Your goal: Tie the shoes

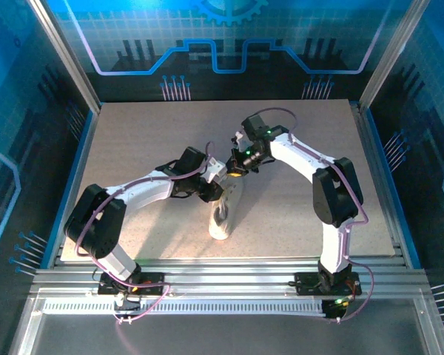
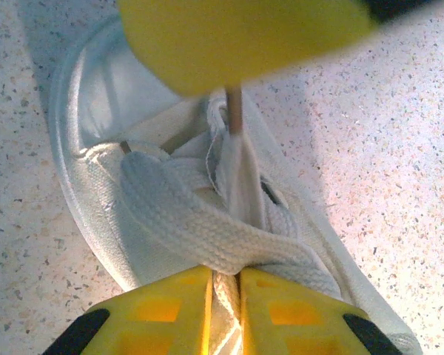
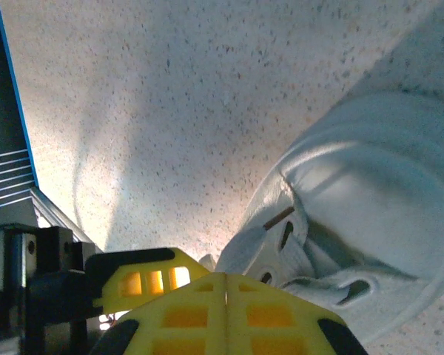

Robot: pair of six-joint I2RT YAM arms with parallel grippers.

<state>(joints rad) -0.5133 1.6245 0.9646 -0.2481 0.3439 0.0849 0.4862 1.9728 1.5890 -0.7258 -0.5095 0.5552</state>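
Left gripper [image 2: 224,285]: partly closed on a strand of the laces [image 2: 207,237] over the tongue, holding it taut.
Sneaker [image 1: 222,214]: mid-tabletop [image 1: 133,148], between both arms, within reach of each.
Right gripper [image 3: 226,285]: closed, apparently pinching the other strand, lifted for crossing.

The sneaker [image 2: 89,185] is matt white canvas with a coarse weave; its laces [image 2: 200,229] are flat woven cloth. The table [image 2: 377,148] looks like speckled, matt stone. The fingers [image 2: 163,314] are smooth yellow plastic. The rails [image 1: 229,285] are brushed metal.
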